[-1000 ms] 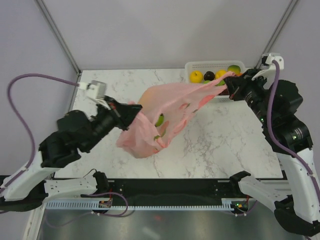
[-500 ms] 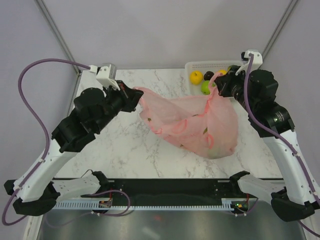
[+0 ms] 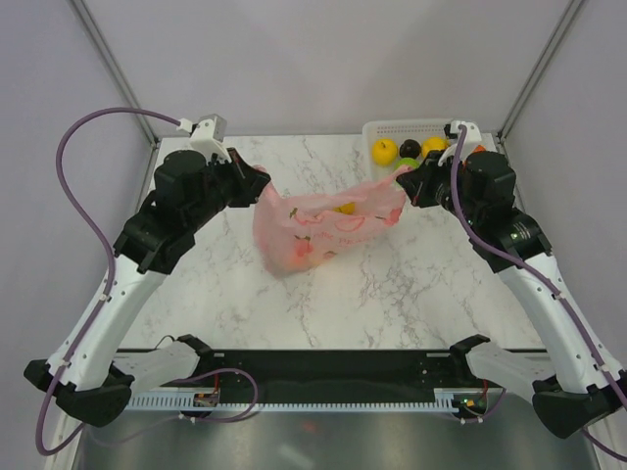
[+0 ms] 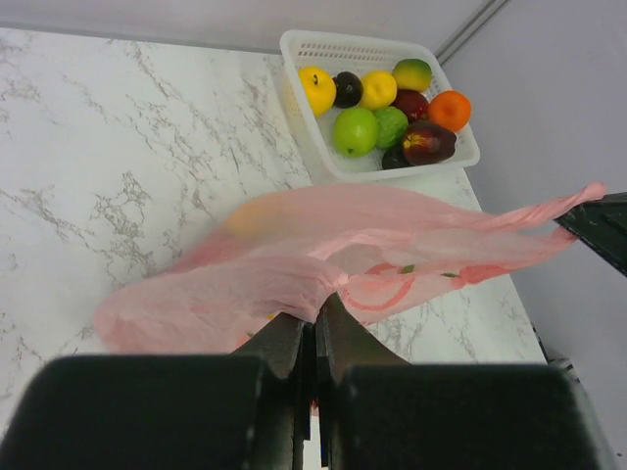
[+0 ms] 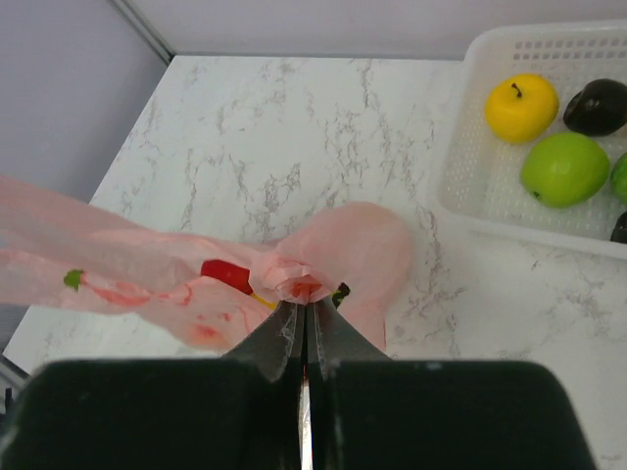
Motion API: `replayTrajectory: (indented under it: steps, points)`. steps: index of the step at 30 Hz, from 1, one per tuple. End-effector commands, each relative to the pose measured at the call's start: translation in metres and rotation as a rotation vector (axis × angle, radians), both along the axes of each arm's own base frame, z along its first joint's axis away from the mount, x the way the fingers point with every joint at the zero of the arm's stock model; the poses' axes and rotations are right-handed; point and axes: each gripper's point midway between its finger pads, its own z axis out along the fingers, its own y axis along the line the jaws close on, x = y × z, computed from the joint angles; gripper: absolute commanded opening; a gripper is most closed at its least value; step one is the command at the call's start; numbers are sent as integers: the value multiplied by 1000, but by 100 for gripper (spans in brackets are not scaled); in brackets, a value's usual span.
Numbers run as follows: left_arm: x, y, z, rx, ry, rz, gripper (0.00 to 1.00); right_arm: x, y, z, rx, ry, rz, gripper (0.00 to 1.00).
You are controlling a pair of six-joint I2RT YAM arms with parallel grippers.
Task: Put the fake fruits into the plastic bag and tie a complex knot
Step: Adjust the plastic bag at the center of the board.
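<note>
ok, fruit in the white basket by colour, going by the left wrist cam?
Yellow fruit: 2
Green fruit: 2
Green-orange fruit: 1
Orange fruit: 1
Dark red, purple or black fruit: 4
Total: 10 in the basket

The plastic bag point(image 3: 318, 220) is hanging across the middle of the table point(image 3: 294, 294) — left gripper point(image 3: 257, 179) at its left end, right gripper point(image 3: 407, 188) at its right. Several fake fruits point(image 3: 384, 150) are sitting in the basket point(image 3: 411, 124) at the far right corner — just behind the right gripper.
</note>
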Motion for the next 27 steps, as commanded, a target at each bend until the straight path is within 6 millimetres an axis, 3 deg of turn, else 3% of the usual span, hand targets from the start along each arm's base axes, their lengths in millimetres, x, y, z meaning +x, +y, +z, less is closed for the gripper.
replayTrajectory:
  steps: [1, 8, 12, 15, 20, 24, 27]
  points:
    - [-5, 6, 13, -11, -52, -5, 2, -9, 12, 18, 72, -72, 73, 0]
    - [-7, 8, 19, 10, -81, -15, 2, -22, 9, 21, 73, -95, 88, 3]
    - [-12, 9, 16, 23, -87, -34, 2, -25, 8, 22, 59, -113, 100, 19]
    - [-16, 12, 16, 28, -99, -35, 2, -26, 7, 15, 40, -131, 105, 44]
    - [-22, 17, 10, 36, -103, -32, 2, -26, 5, -2, 19, -120, 101, 49]
    - [-23, 18, 5, 40, -95, -32, 2, -29, 9, -5, 17, -122, 134, 62]
    - [-23, 18, 3, 43, -91, -32, 2, -34, 11, -6, 15, -128, 155, 66]
